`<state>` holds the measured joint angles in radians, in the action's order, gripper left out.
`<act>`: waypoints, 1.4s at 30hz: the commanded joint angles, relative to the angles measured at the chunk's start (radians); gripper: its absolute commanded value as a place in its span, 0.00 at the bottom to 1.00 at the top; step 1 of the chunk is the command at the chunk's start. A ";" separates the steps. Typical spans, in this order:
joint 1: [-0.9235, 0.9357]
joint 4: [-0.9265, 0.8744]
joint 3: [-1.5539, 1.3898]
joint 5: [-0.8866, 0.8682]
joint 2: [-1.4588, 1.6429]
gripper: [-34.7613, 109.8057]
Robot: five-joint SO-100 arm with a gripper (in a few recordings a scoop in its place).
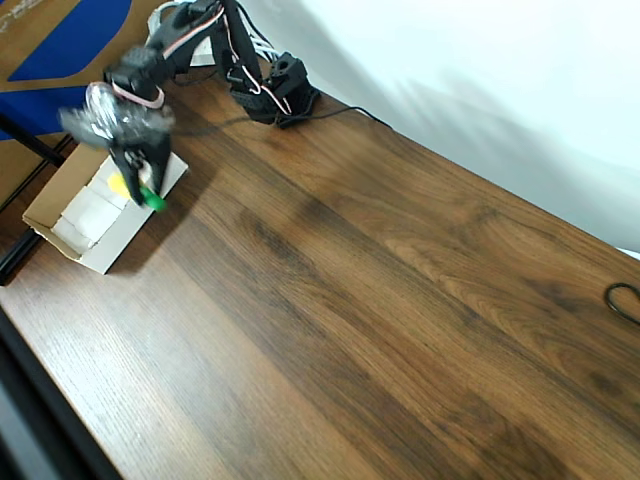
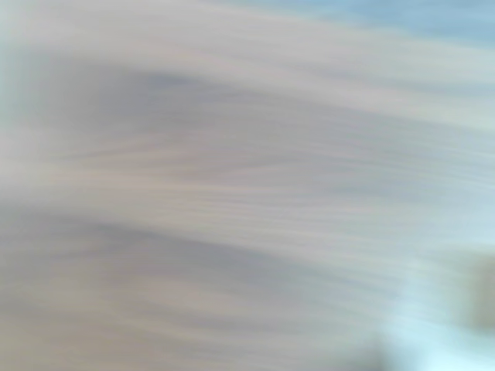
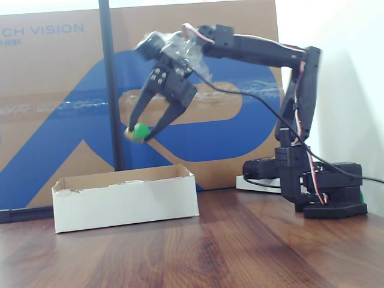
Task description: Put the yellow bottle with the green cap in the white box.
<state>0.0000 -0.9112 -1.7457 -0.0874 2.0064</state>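
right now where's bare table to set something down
Nearly all the wooden table lies bare, from the white box to the black cable. It is crowded by the box, where the gripper holds the yellow bottle.

Wrist view: all motion blur.

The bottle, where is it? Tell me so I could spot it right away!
Find the black arm over the wooden table. Follow it to its tool, held in the air above the white box. The bottle is pinched between the tips: tiny, yellow, with a bright green cap, the only colourful thing there.
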 commanded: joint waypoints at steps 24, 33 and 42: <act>0.383 0.109 0.032 -0.193 -0.239 0.24; 0.494 0.029 0.304 -0.318 -0.500 0.24; 0.523 -0.083 0.663 -0.291 -0.741 0.24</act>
<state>0.4924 -0.9679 -1.2456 -0.3666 1.2533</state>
